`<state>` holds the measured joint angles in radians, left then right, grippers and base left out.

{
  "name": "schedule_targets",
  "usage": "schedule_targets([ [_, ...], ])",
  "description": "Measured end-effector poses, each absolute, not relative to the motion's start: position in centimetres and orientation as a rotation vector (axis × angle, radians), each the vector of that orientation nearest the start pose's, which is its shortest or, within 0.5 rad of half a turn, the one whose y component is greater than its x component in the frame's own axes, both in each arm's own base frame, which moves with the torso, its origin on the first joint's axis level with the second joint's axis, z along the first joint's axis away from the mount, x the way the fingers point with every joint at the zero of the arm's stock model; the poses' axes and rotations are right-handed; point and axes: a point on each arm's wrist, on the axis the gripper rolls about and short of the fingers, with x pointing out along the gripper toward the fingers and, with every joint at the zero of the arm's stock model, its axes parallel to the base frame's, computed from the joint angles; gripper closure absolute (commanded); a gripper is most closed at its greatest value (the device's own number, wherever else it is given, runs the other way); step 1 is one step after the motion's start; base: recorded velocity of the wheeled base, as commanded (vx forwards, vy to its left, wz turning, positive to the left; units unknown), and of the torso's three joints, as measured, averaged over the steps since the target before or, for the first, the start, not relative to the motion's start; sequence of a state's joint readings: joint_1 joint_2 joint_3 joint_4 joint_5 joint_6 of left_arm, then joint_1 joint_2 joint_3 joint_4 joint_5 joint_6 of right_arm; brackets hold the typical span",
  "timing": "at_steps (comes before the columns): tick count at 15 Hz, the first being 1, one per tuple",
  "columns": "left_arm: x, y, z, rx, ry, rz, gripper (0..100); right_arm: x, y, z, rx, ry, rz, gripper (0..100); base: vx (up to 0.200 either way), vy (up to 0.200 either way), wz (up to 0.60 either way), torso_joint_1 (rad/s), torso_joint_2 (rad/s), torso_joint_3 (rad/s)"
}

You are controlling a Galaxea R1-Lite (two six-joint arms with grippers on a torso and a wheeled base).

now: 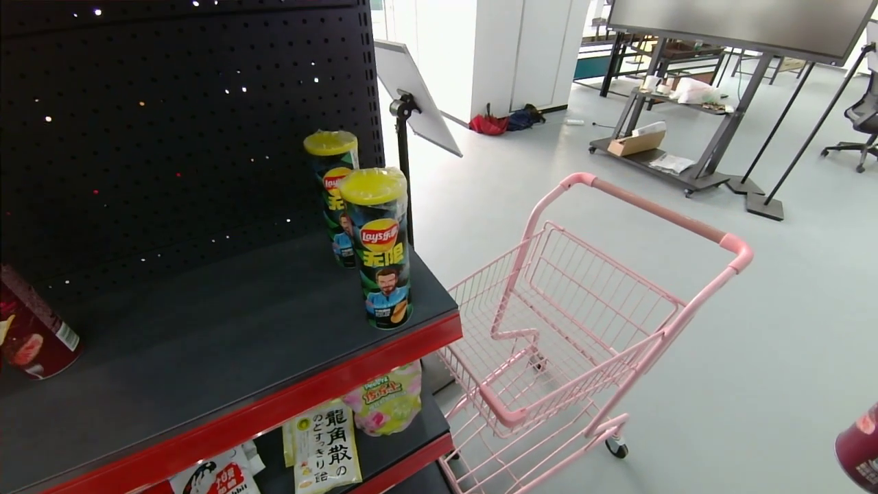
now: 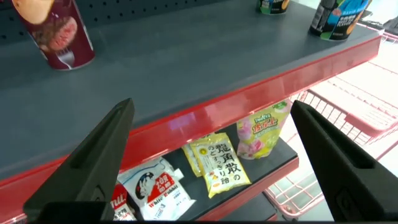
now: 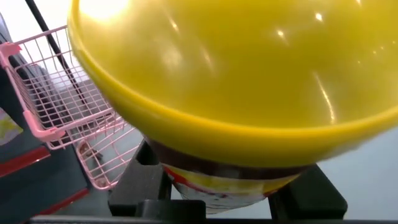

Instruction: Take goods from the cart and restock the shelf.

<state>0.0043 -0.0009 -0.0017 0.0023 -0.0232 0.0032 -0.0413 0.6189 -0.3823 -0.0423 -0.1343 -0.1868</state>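
The right gripper (image 3: pixel 227 190) has its fingers (image 3: pixel 140 183) closed on either side of a dark red cardboard snack canister with a yellow plastic lid (image 3: pixel 211 81), on the tube's body. In the head view this canister (image 1: pixel 860 453) sits well off to the right of the pink wire cart (image 1: pixel 658 213) and well apart from the dark grey shelf with a red front edge (image 1: pixel 206 343).

The canister is probably light and fairly stiff, but its thin wall would likely dent under a hard squeeze. Its glossy wrap looks smooth, so it may slip or twist in a loose hold. The body is the right place to hold it, because the press-on lid could pop off. It is tall and narrow, so it will probably tip unless it is set down flat and upright.

The left gripper (image 2: pixel 212 106) hangs in front of the shelf's red edge with its fingers (image 2: pixel 99 162) spread wide and nothing between them.

A matching dark red canister (image 1: pixel 31 336) stands at the shelf's left end. Two green canisters with yellow lids (image 1: pixel 381 254) stand at the right end, leaving bare shelf between the two groups.
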Motion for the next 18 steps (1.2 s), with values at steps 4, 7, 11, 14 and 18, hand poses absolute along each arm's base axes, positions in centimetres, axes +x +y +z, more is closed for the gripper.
schedule_targets([
  [4, -2.3, -0.1, 7.6, 0.004, 0.0, -0.019, 0, 4.7, -0.5, 18.8, -0.199, 0.214, -0.152, 100, 0.0, 0.0, 0.0, 0.156, -0.36, -0.214],
  [7, -2.3, -0.1, 7.6, 0.004, 0.0, -0.019, 0, 5.0, -0.5, 18.8, -0.208, 0.23, -0.151, 100, 0.0, 0.0, 0.0, 0.162, -0.36, -0.199],
  [11, -2.3, -0.1, 7.6, 0.004, 0.0, -0.019, 0, 5.3, -0.5, 18.5, -0.238, 0.252, -0.153, 100, 0.0, 0.0, 0.45, 0.067, -0.15, -0.079],
  [14, -2.3, -0.1, 7.6, 0.003, 0.0, -0.019, 0, 5.1, -0.5, 18.2, -0.238, 0.255, -0.152, 100, 0.0, 0.0, 0.6, 0.012, 0.0, -0.002],
  [18, -2.3, -0.1, 7.6, 0.003, 0.0, -0.019, 0, 4.5, -0.5, 17.4, -0.237, 0.256, -0.146, 100, 0.0, 0.0, 0.6, 0.004, 0.0, 0.0],
])
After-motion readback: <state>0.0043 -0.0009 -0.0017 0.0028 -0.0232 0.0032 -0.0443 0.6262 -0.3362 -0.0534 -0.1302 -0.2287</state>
